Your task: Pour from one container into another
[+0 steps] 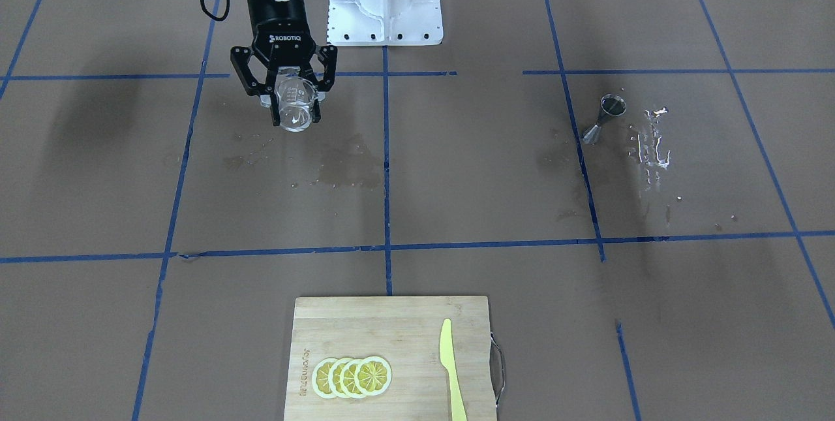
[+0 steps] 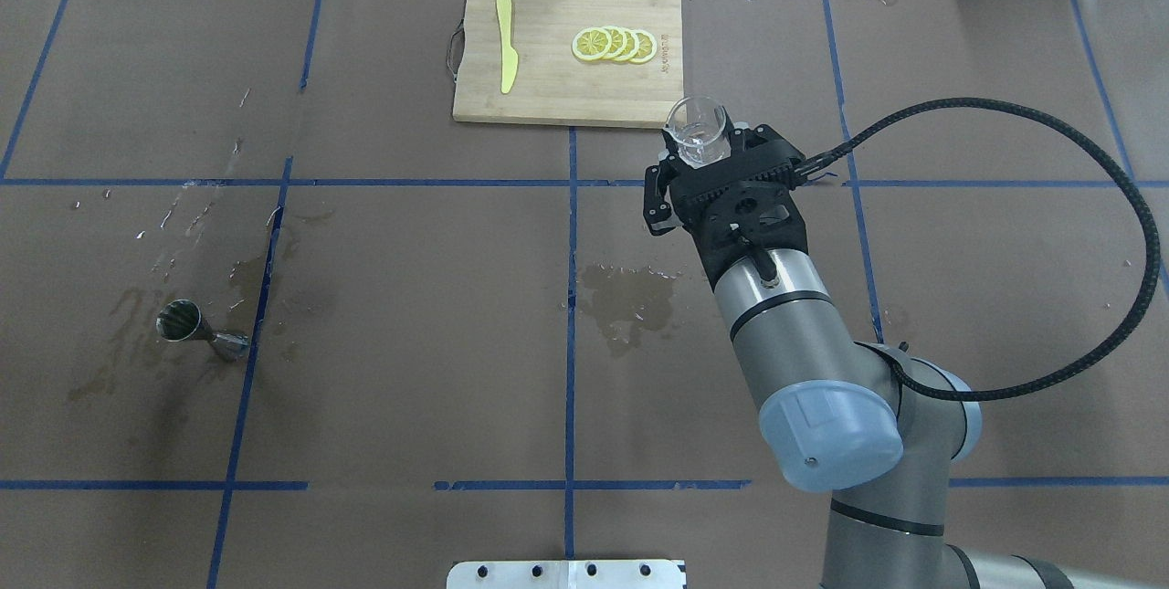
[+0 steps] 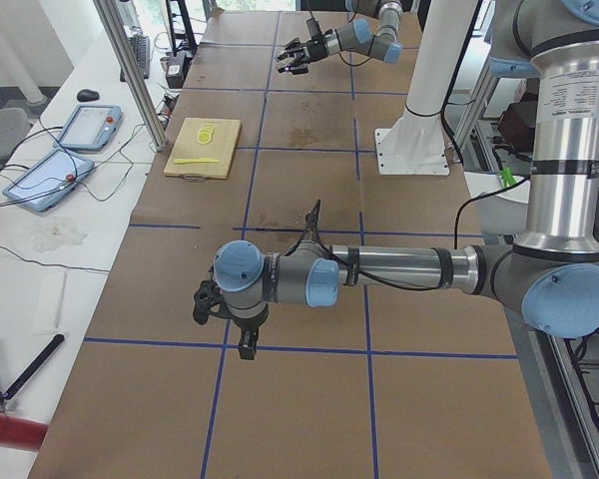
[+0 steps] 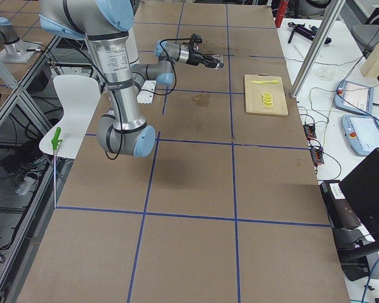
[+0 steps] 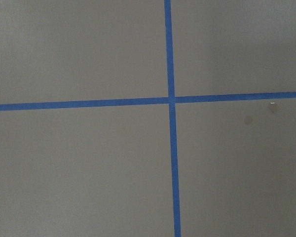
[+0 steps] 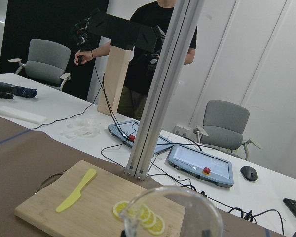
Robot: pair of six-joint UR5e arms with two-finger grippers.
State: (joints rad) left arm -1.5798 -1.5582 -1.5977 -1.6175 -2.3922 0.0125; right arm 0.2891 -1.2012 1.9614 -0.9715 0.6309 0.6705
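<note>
**Finding 1.** The right gripper (image 2: 699, 149) is grasping the small, rounded, clear drinking glass (image 2: 696, 128), its fingers clenched on the sides. It is holding the glass roughly upright in the air, off the table, near a corner of the bamboo cutting board (image 2: 548, 96). Whether the glass is carrying liquid cannot be read.

**Finding 2.** The small silvery steel hourglass-shaped jigger (image 2: 196, 331) is standing on the brown paper table cover (image 2: 411, 297). It is on the robot's left side, well apart from the glass. Wet patches (image 2: 128, 310) are lying just beside it.

**Finding 3.** The left gripper (image 3: 246, 344) is showing only in the side view, hanging above the table; it is open.

**Assessment.** The pick-up is looking complete. The pour itself is not under way at this position. The glass is soon to be let go, away from the jigger.
</note>
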